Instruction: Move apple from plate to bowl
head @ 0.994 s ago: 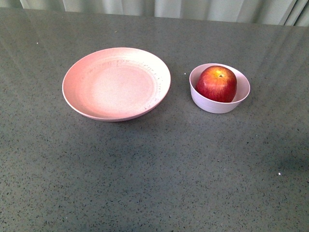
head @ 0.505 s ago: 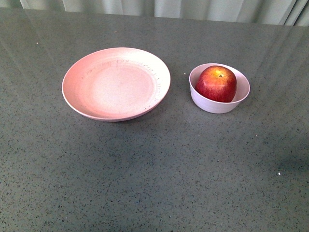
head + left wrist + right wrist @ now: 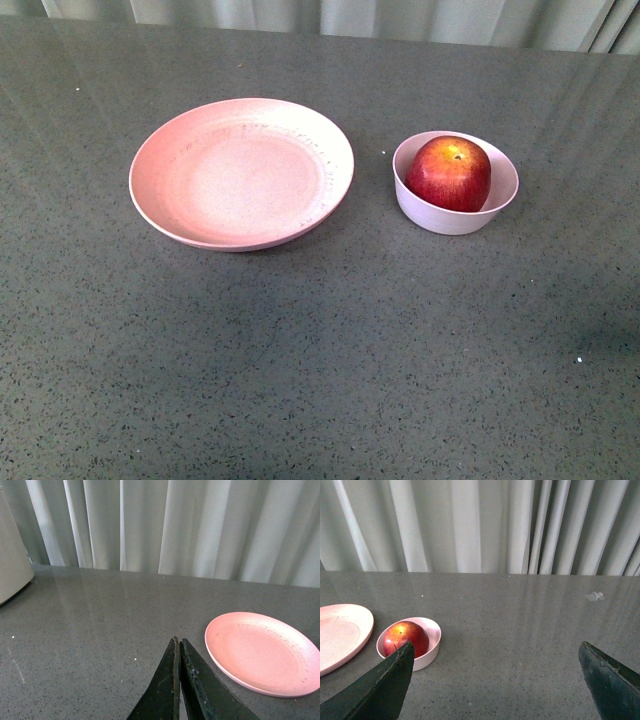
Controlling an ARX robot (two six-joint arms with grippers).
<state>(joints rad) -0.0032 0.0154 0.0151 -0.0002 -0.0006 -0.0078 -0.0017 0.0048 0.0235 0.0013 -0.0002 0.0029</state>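
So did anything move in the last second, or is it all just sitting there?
Nothing visibly changed. The apple sits in the bowl just as before, and the plate beside it lies bare in the same spot. Neither arm shows in the front view, then or now.

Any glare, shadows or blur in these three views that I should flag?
Front view: sharp, with pale streaks of glare on the table and a soft shadow under the plate. Left wrist view: the shut left gripper is close and soft; the plate is clear. Right wrist view: the open right gripper blurs; the apple in the bowl reads fine.
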